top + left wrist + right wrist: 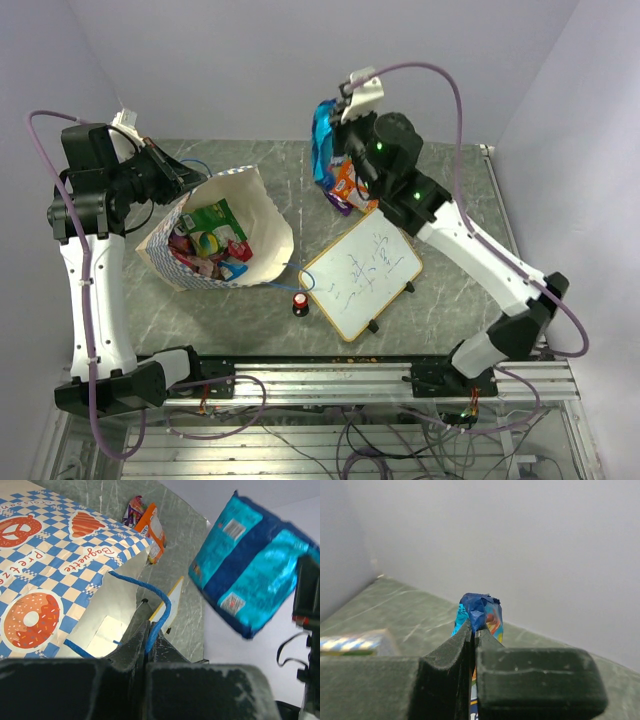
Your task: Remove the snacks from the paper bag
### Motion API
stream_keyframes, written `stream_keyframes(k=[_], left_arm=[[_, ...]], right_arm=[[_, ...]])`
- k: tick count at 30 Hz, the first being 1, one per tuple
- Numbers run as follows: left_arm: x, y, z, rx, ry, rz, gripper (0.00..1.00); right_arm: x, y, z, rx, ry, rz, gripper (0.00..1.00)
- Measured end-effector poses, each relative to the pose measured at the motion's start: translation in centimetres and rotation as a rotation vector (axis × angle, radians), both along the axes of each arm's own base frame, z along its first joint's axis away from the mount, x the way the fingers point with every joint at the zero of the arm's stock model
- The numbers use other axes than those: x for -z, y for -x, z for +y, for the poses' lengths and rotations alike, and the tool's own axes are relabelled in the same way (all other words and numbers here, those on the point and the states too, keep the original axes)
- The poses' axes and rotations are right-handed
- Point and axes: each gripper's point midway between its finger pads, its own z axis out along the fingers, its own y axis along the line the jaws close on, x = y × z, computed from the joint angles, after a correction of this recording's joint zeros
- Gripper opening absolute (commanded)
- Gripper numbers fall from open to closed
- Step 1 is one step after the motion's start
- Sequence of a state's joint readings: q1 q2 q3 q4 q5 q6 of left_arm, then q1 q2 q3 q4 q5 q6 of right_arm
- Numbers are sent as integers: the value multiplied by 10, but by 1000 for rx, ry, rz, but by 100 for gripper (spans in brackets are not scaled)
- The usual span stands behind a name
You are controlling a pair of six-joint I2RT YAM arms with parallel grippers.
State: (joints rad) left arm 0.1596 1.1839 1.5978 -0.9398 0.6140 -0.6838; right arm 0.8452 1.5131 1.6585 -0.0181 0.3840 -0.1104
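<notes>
The cream paper bag (pixel 262 205) with a blue-checkered band lies open on the left of the table, several snack packets (pixel 212 238) inside. My left gripper (pixel 183 178) is shut on the bag's blue cord handle (pixel 156 615) at its rim. My right gripper (pixel 340 112) is shut on a blue snack packet (pixel 322 140) and holds it in the air at the back of the table; the packet shows in the left wrist view (pixel 250 570) and the right wrist view (pixel 479 611). An orange packet (pixel 350 182) and a purple one (pixel 336 200) lie on the table below it.
A wood-framed whiteboard (pixel 360 270) lies right of the bag. A small red-topped black knob (pixel 300 302) stands by its near-left corner. Walls close off the back and both sides.
</notes>
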Motion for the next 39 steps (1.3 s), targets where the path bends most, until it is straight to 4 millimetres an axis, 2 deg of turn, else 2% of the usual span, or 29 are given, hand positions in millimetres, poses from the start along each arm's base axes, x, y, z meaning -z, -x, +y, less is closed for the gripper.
stream_keyframes(k=[3,5,7,10,15,19,24,27,32,39], left_arm=[[0,0,0,2,0,-1,7],[0,-1,0,4,0,-3,7],[1,-2,0,7,0,-2,7],[3,-5,0,10,2,3,7],[8,-11,1,17,-1,16,7],[8,-16,1,24,-6,17,7],[9,-16,1,30,-15,12,7],[9,-17,2,34,-22,10,7],[9,-18,3,42,-37,6,7],[7,-18,3,52,-52,-6,7]], right_arm=[[0,-41,-24,144,-4,14,0],[8,-65,-41,231,4,32,0],[27,-90,-62,317,29,72,0],[59,-117,-86,405,79,133,0],[110,-146,-125,513,169,230,0],[138,-151,-145,562,226,283,0],[169,-156,-146,576,288,322,0],[200,-166,-138,563,322,364,0],[254,-191,-114,510,323,434,0],[287,-221,-73,452,259,453,0]])
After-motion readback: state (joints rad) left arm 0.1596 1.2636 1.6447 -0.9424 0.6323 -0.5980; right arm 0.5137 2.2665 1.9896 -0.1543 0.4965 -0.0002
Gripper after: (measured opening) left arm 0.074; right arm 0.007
